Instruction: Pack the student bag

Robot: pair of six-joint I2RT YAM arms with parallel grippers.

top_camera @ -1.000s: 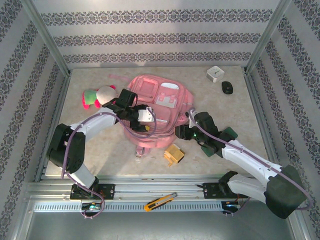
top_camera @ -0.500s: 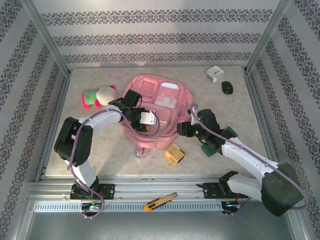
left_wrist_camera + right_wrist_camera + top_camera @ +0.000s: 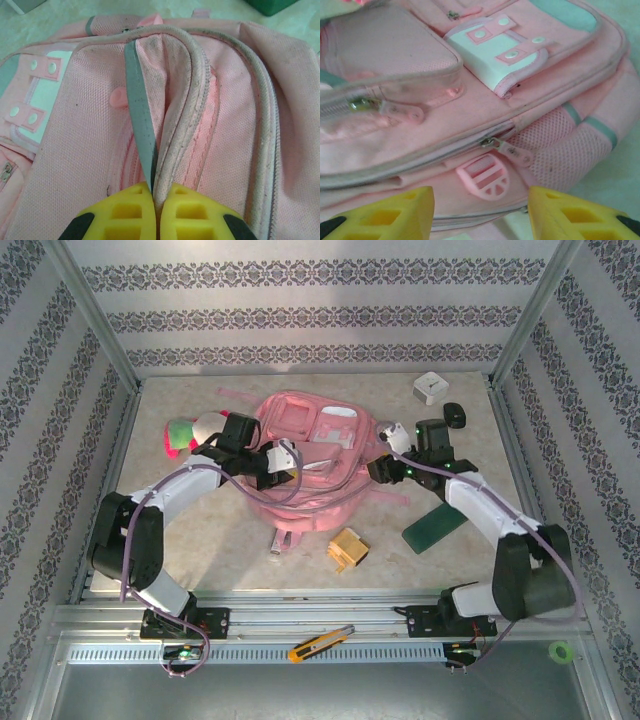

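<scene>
Top external: student bag (image 3: pixel 315 465) lay flat mid-table, front pockets up, straps toward the near edge.
Bag opening: left wrist view showed a raised fold of the zip edge (image 3: pixel 150 100); interior hidden, couldn't tell how far the zip was run.
Progress: early, by my read. Nothing seen inside the bag; plush toy (image 3: pixel 192 432), yellow block (image 3: pixel 348 549) and green flat piece (image 3: pixel 434 529) all lay out on the table (image 3: pixel 200 530).
Left to do: likely get the compartment open, load the loose items, zip up.
Left pincer (image 3: pixel 156 200): fingers together, clamped on that fold of the bag at its left side.
Right pincer (image 3: pixel 479 200): fingers apart, holding nothing, low at the bag's right flank, facing a zip pull (image 3: pixel 507 148) and a pink buckle (image 3: pixel 482 176).
Left arm pose: reached forward and bent inward, wrist over the bag's left edge, just beside the toy.
Right arm pose: elbow out right, forearm angled in toward the bag.
Far right corner: white cube (image 3: pixel 430 388) and small black item (image 3: pixel 455 415), well apart from the bag.
</scene>
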